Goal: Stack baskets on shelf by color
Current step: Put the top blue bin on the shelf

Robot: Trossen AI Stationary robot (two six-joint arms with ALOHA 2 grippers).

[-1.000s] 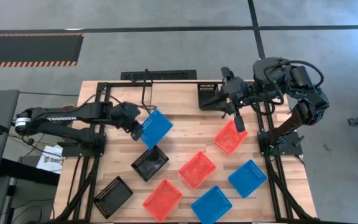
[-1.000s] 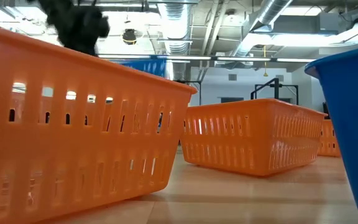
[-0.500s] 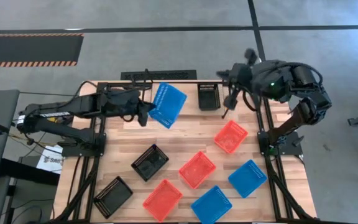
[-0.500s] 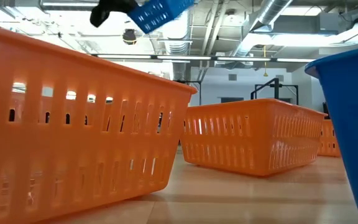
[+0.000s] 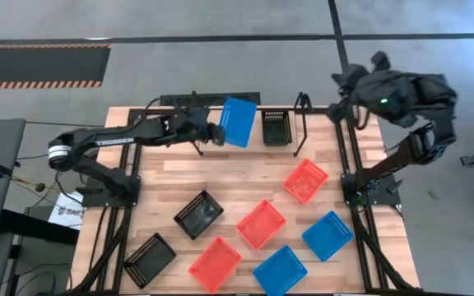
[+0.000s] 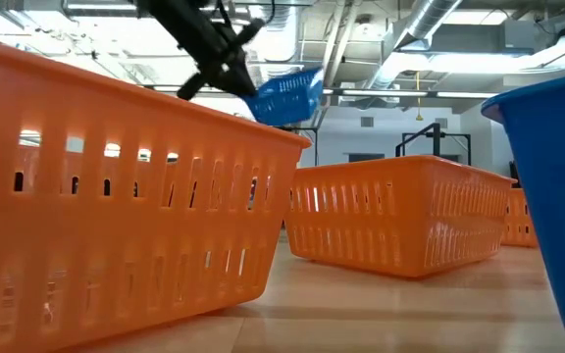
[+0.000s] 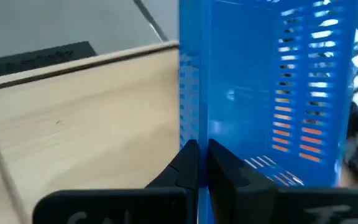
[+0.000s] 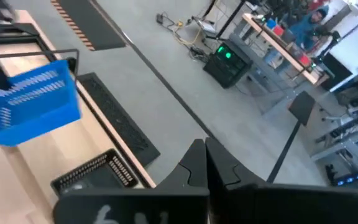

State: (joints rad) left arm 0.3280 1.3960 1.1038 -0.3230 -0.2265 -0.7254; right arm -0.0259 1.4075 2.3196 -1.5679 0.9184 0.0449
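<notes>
The left gripper [image 7: 199, 163] is holding a blue basket [image 5: 238, 122] by its rim, jaws clamped, tilted above the shelf [image 5: 220, 101] at the counter's [image 5: 245, 177] far edge. The right gripper [image 8: 204, 163] is hanging raised off the far right corner, its jaws seemingly closed on nothing.

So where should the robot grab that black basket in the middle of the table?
Probably a long rim wall of the black basket, from straight above. It sits open side up, turned diagonally, clear of the red basket beside it, so one finger can go inside the thin slotted wall and one outside.

Grey concrete floor [image 5: 220, 66] with a hazard-striped mat [image 5: 39, 66]; exposed ceiling ducts [image 6: 439, 29] overhead.
</notes>
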